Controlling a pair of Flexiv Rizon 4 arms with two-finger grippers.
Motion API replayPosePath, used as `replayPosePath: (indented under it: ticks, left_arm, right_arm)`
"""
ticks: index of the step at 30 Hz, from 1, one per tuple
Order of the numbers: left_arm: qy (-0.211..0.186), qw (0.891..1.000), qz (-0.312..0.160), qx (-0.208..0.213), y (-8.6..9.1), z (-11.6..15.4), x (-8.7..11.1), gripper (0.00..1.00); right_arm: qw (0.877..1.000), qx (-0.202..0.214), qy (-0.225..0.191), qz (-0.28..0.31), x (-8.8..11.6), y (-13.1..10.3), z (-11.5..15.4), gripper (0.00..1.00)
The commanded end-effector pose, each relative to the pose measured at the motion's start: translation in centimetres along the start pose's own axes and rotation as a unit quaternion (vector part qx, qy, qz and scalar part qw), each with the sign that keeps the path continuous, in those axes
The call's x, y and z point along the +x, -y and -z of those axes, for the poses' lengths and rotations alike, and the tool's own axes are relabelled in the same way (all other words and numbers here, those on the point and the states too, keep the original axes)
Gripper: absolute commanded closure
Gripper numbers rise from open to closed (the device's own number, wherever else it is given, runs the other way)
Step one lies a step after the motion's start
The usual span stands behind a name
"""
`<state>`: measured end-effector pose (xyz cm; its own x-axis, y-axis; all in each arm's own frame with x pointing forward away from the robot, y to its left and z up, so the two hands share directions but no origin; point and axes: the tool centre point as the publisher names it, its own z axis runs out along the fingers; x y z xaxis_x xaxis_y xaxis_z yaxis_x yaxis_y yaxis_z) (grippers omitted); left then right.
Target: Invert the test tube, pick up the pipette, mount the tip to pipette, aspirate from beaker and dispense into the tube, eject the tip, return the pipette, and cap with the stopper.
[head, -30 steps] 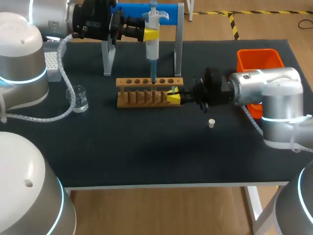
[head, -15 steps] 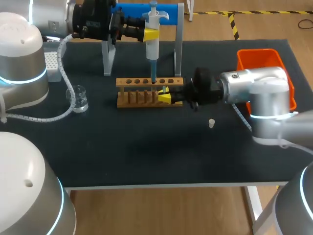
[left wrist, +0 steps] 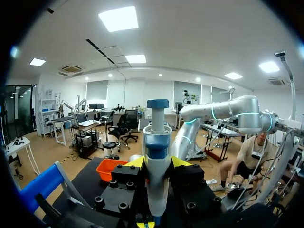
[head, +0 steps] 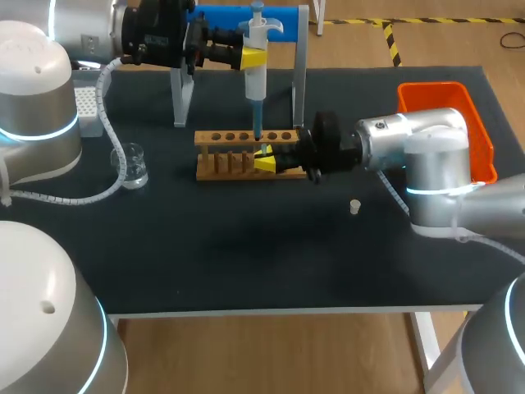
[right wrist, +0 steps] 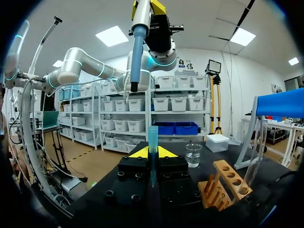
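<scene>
Right gripper (head: 264, 158) clamps the slim blue plastic tip (right wrist: 152, 140) upright; left gripper (head: 253, 57) grasps the white-and-blue pipette (head: 255, 82), its nozzle pointing down just above the tip, not touching.

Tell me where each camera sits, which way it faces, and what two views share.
Head view: above, behind; looks down on the table; both arms show.
Left wrist view: on the left wrist; looks along the left gripper, shut on the pipette.
Right wrist view: on the right wrist; looks along the right gripper, shut on the blue tip.
Shared: head and right wrist views both show pipette, rack, beaker.
</scene>
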<state>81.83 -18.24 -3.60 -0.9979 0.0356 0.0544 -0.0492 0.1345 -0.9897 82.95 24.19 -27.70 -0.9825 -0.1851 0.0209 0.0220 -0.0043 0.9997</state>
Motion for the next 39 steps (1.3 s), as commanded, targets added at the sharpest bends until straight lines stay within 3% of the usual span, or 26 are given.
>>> replayPosePath:
  ticks: [1,39]
  left_arm:
    - [-0.001,1.000,0.001,-0.002,0.1,0.1,-0.1,1.00]
    - [-0.001,1.000,0.001,-0.002,0.1,0.1,-0.1,1.00]
  right_arm:
    - [1.000,0.003,-0.002,0.000,-0.1,-0.3,-0.2,1.00]
    - [1.000,-0.012,-0.005,-0.006,1.9,-1.9,-1.8,1.00]
